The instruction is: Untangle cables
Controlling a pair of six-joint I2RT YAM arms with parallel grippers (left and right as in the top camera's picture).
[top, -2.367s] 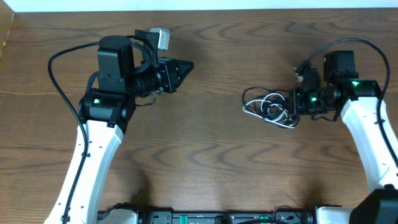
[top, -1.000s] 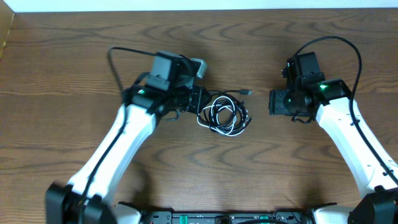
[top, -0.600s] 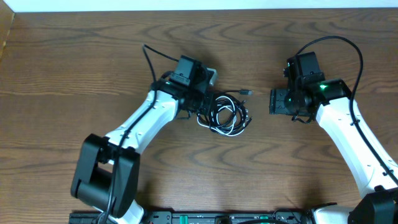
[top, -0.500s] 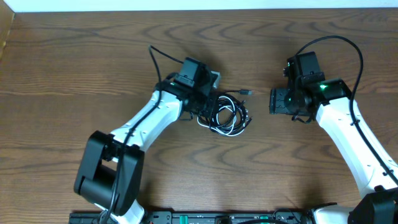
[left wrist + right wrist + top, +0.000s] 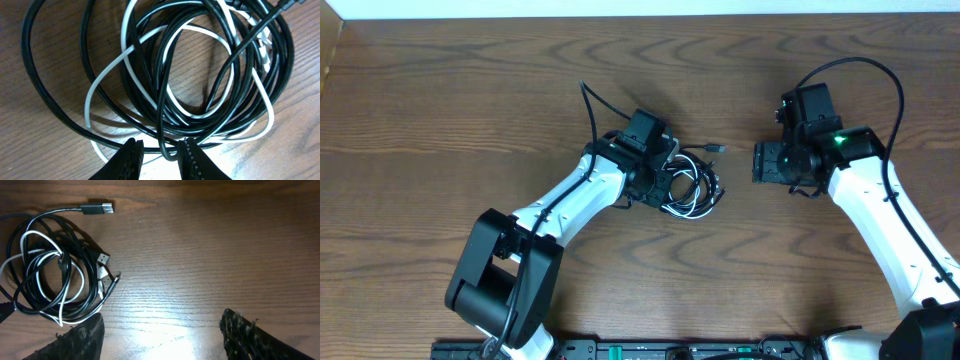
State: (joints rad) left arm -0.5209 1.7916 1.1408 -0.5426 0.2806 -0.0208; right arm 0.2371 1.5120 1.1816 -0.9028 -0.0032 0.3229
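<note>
left gripper [image 5: 161, 152] narrowly parted astride a strand of the cables [image 5: 150, 117]; right gripper [image 5: 162, 330] wide open, empty.

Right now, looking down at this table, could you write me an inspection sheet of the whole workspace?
Surface: dark wooden table, grain visible.
Job's things: tangled cables, black cords and one white cord coiled together mid-table; a USB plug sticks out loose.
Clutter: nothing seen.
Tools: left tool at the bundle's edge, fingers slightly apart astride one black strand, not pinching it; right tool wide open, empty, apart from the bundle.
Cables: thick arm wires loop off each arm, not in the bundle.
Surroundings: white strip along the far edge; dark rail along the near edge.
</note>
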